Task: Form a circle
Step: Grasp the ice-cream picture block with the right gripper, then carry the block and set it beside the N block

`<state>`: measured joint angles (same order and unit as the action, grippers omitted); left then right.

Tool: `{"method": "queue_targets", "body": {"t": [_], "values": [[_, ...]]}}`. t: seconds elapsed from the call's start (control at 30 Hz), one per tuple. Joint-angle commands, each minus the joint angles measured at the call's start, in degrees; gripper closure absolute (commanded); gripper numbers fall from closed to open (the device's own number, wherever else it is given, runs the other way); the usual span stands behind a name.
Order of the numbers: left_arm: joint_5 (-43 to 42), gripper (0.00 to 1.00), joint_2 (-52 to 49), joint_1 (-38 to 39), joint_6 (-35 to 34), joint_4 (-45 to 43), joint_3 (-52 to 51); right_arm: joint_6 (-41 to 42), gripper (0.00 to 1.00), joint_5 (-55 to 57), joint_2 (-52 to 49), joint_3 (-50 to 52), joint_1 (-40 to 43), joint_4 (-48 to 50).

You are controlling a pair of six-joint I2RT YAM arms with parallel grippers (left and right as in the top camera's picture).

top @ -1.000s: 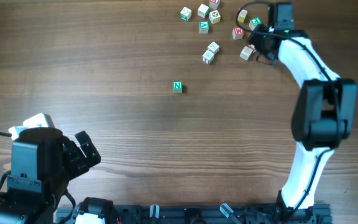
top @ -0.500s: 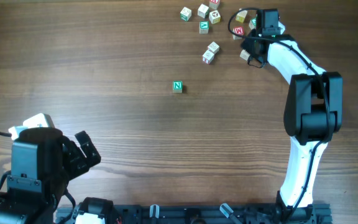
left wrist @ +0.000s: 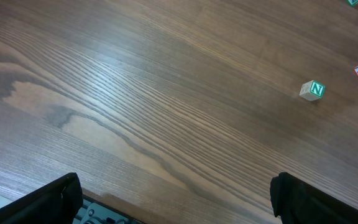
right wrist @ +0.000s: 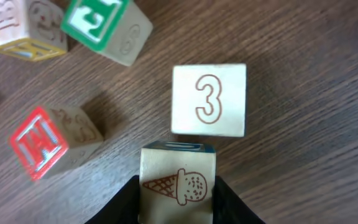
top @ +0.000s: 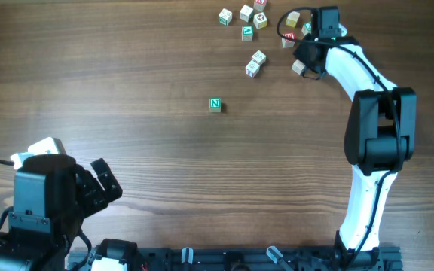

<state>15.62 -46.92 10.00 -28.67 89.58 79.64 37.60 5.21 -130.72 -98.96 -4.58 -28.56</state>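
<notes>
Your brown wood-grain desk carries no circle yet. On the left, the left gripper hangs idle, jaws wide apart. Mid-desk the green N cube sits alone, well apart from the loose scatter of letter cubes at the far edge. Rightmost, the right gripper has swung in beside that scatter and narrowed until it clamps the ice-cream cube, just beside the 3 cube. That likely gives you one piece ready to place.
</notes>
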Motion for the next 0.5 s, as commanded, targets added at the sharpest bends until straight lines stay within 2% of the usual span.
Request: {"method": "queue_targets", "body": {"t": [0.0, 0.17, 0.33, 0.47], "values": [[0.94, 0.00, 0.09, -0.33, -0.74, -0.13, -0.31, -4.11, 0.77, -1.51, 7.34, -3.04, -0.04, -2.69], [0.94, 0.00, 0.09, -0.33, -0.74, -0.13, -0.31, -8.92, 0.78, -2.75, 15.06, -3.04, -1.73, -8.92], [0.94, 0.00, 0.09, -0.33, -0.74, -0.13, -0.31, -12.81, 0.77, -2.71, 16.15, -2.91, -6.56, -14.51], [0.94, 0.00, 0.09, -0.33, -0.74, -0.13, -0.31, -12.81, 0.78, -2.71, 15.91, -2.64, -10.78, -17.68]]}}
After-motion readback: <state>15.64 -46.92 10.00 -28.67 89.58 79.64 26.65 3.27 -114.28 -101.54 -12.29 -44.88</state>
